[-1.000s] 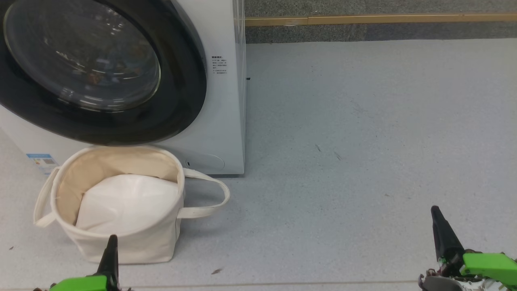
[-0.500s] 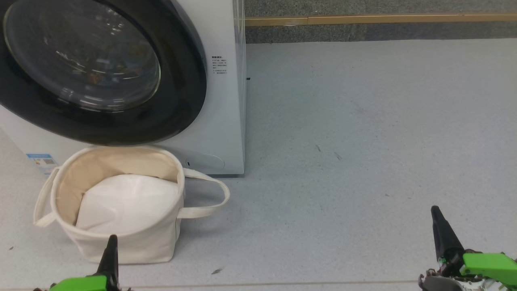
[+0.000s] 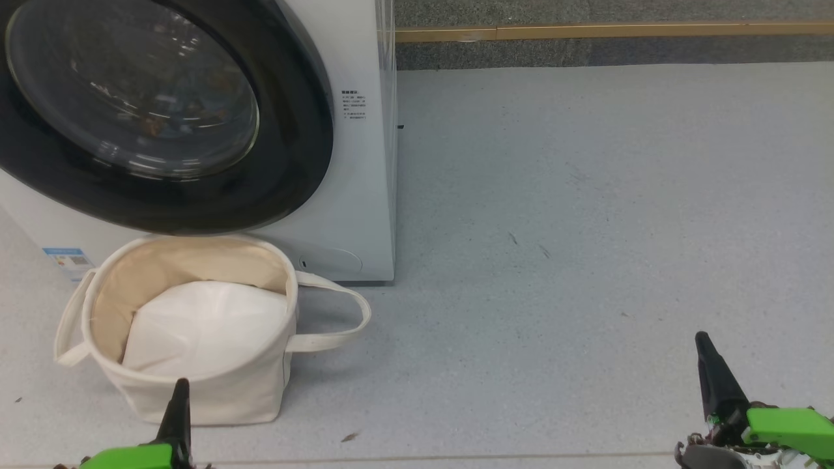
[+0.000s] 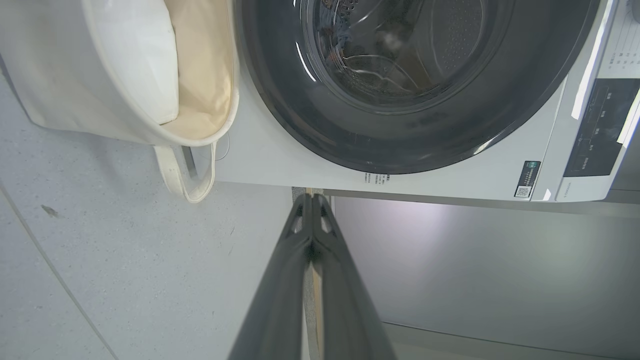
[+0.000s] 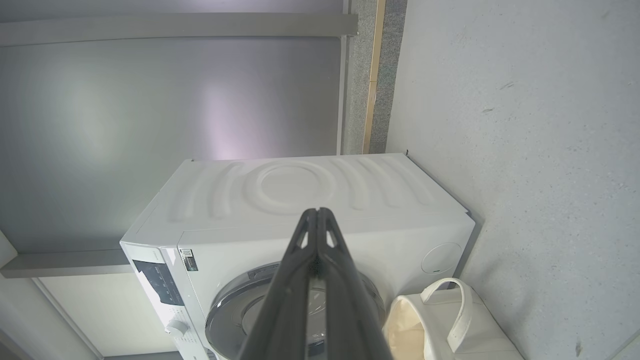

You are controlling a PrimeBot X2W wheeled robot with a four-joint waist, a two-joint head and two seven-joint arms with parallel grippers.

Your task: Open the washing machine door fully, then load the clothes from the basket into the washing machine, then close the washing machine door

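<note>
Head view has left tool (image 3: 182,384) and right tool (image 3: 701,337) low, closed, apparently upright.

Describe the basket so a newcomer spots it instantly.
Find the white washing machine with its big black-rimmed door. On the floor right in front of it, below that door, stands the basket. Unlike the hard white machine, it is a soft cream canvas tub with loop strap handles and a white pad inside.

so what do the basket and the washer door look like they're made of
The basket: soft cream fabric, probably canvas, matte; its wall creases and the strap handles flop. The washing machine door: wide black rim, likely glossy plastic, catching reflections; clear bulging centre, seemingly glass, with the drum visible through it.
</note>
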